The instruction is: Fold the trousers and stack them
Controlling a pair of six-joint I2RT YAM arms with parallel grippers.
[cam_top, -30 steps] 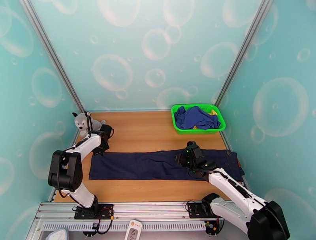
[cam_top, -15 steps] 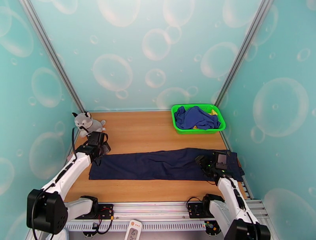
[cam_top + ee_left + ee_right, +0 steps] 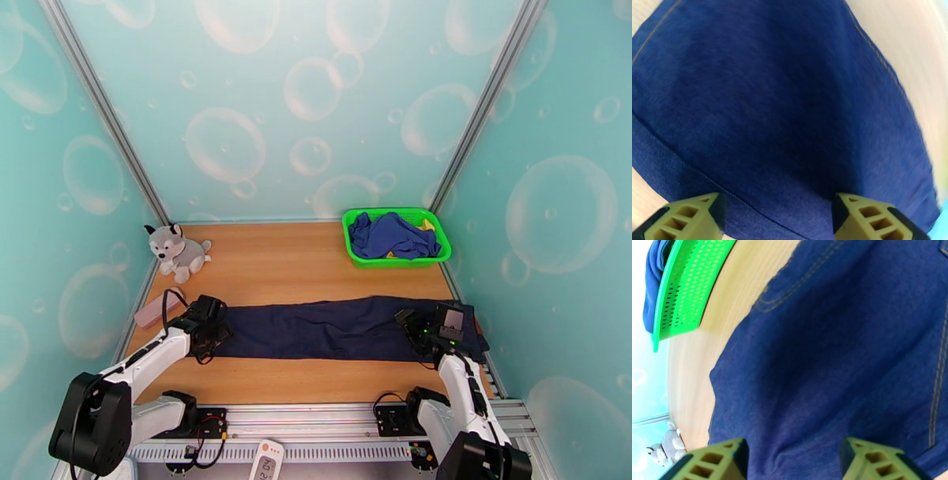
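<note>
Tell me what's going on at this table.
Two robot arms are working on a pair of dark navy trousers, which lie stretched out in a long strip across the wooden table. The left gripper hovers over the left end and the right gripper over the right end, both open and holding nothing. A green basket with a blue garment sits at the far right, and a plush husky at the far left.

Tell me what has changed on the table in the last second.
The left gripper came back from beside the toy dog to the left end of the trousers. The right gripper went from their middle to their right end. Both are open, holding nothing. Trousers, toy dog and basket stayed.
</note>
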